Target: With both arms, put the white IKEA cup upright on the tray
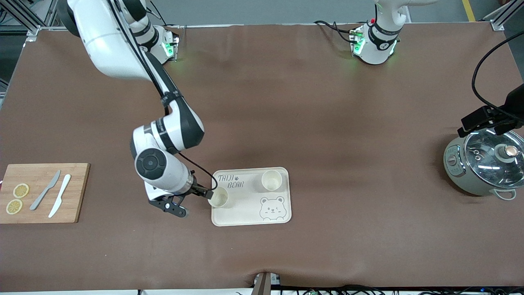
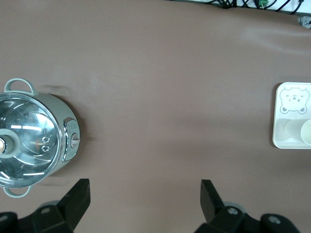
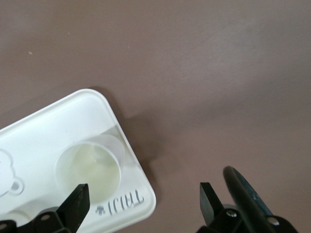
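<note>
Your white cup point(image 1: 218, 198) stands upright on the cream tray point(image 1: 282, 213), at the tray edge toward the right arm's end of the table, just below the "TAIJI BEAR" lettering point(image 1: 230, 181). A second white cup point(image 1: 271, 180) stands upright on the same tray, farther from the front camera and apart from the first. A grey bear face point(image 1: 272, 208) is printed in the tray's near corner.

Your right gripper point(image 1: 203, 191) is well above the first cup; in the right wrist view its fingers point(image 3: 77, 204) are spread apart, with the cup point(image 3: 89, 169) beside one finger and not clamped.

Your left gripper point(image 2: 145, 194) waits above the brown table point(image 1: 327, 135) beside a steel pot with a glass lid point(image 1: 485, 166), fingers wide apart and holding nothing.

At the right arm's end, a wooden cutting board point(image 1: 77, 192) carries two lemon slices point(image 1: 20, 190), a grey knife point(image 1: 45, 190) and a white knife point(image 1: 59, 195).
</note>
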